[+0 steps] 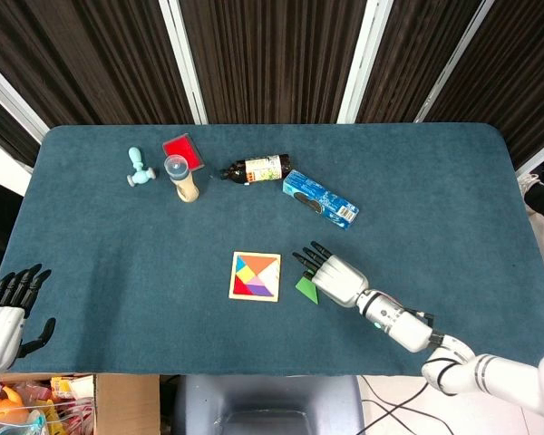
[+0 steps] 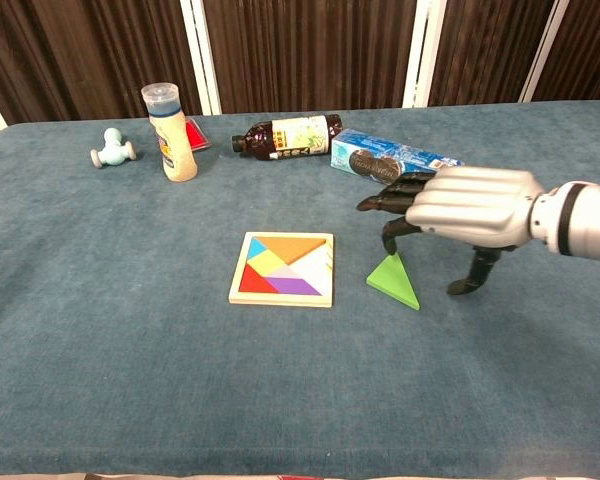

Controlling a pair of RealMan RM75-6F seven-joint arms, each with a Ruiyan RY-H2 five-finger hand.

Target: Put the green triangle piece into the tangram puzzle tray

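Note:
The green triangle piece [image 2: 395, 281] lies flat on the blue cloth just right of the wooden tangram tray [image 2: 282, 269]. In the head view the triangle [image 1: 304, 286] is partly covered by my right hand [image 1: 330, 275]. That hand [image 2: 460, 206] hovers over the triangle, palm down, fingers spread and curved downward, holding nothing. The tray [image 1: 255, 275] shows coloured pieces and a pale gap at its right side. My left hand [image 1: 7, 308] stays off the table's front left edge, fingers apart and empty.
At the back stand a lotion bottle [image 2: 171, 131], a red box [image 1: 182, 150], a pale blue toy [image 2: 111, 150], a dark bottle lying on its side [image 2: 287, 136] and a blue biscuit packet [image 2: 396, 165]. A cardboard box [image 1: 72, 403] sits below the front left edge.

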